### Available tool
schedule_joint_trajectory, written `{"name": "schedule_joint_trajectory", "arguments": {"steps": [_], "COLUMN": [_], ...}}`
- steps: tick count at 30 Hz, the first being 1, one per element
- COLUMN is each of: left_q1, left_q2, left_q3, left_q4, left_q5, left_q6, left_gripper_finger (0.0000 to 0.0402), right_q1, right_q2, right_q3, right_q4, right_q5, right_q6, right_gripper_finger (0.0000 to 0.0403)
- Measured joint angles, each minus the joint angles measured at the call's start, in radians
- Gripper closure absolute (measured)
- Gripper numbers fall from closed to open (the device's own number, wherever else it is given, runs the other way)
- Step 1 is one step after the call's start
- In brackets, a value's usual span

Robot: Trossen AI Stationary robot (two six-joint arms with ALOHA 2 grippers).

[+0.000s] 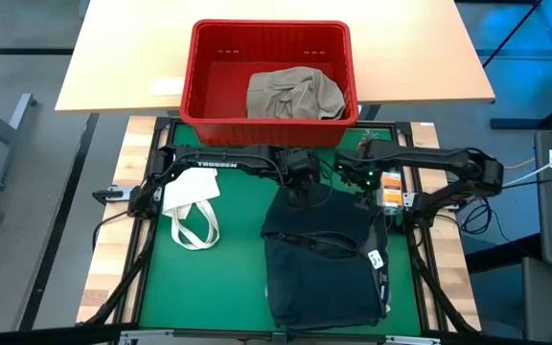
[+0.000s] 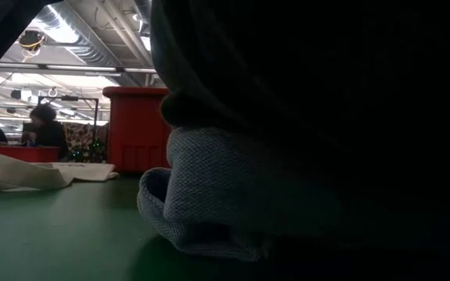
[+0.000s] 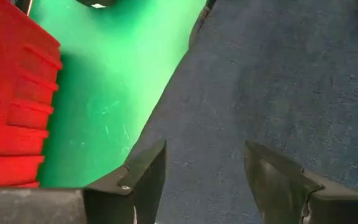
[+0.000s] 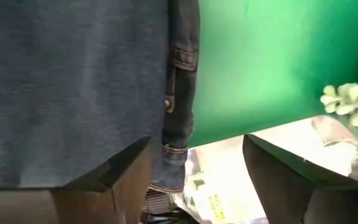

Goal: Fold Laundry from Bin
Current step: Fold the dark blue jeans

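Two open grippers, left gripper (image 1: 302, 192) and right gripper (image 1: 365, 196), hover over the dark jeans' (image 1: 322, 264) far edge; heavy, limp denim, best pinched at corners.

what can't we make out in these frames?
- Low view: the dark garment fills the middle and right of the frame and hides most of both arms.
- High view: whatever lies under the khaki garment in the bin is covered.
- Left pincer and right pincer are open over dark cloth; contact with it can't be judged.
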Motion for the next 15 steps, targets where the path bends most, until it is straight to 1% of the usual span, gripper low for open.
{"name": "schedule_joint_trajectory", "arguments": {"steps": [3,8,11,15], "left_q1": [0.0,0.0,0.0,0.0], "left_q2": [0.0,0.0,-0.005,-0.036], "left_q3": [0.0,0.0,0.0,0.0], "left_q4": [0.001,-0.001,-0.008,-0.028], "left_q5": [-0.002,-0.002,-0.003,-0.011], "left_q6": [0.0,0.0,0.004,0.049], "left_gripper_finger": [0.0195,0.0195,0.0195,0.0195], "right_q1": [-0.019,-0.02,-0.017,-0.017], "right_q2": [0.045,0.112,0.158,0.22], "right_q3": [0.0,0.0,0.0,0.0], "right_q4": [-0.001,-0.001,0.006,0.024], "right_q5": [0.0,0.018,-0.008,-0.026], "right_q6": [-0.008,-0.023,-0.028,-0.049], "right_gripper_finger": [0.015,0.015,0.015,0.015]}}
